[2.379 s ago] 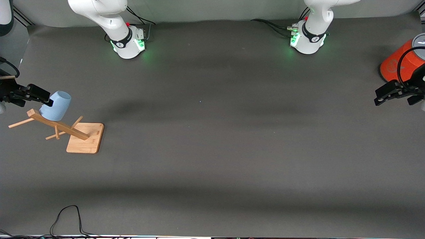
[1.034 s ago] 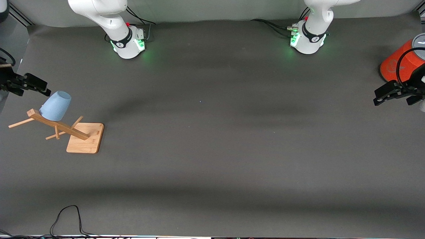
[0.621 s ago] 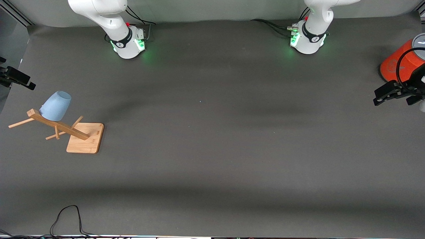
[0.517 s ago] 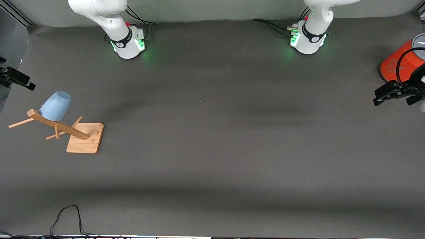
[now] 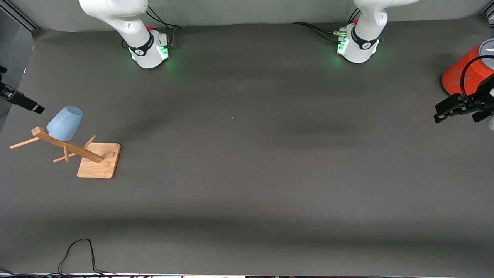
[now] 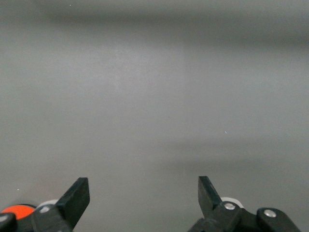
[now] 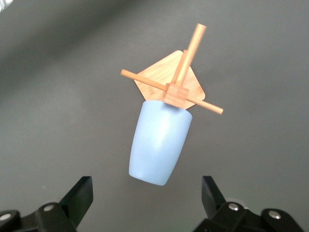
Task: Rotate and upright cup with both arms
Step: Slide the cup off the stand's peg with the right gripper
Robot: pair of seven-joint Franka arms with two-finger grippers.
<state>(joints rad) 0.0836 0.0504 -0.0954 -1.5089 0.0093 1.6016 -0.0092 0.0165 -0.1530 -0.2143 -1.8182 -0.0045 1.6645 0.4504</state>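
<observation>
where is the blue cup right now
In the front view the cup hangs upside down on a peg of the wooden rack at the right arm's end of the table, with the open right claw near it.

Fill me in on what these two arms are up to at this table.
The cup hangs mouth-down on a peg of the wooden rack at the right arm's end of the table. The right gripper hovers close to it, fingers open, holding nothing. The left gripper waits open at its own end, beside the orange cylinder.
</observation>
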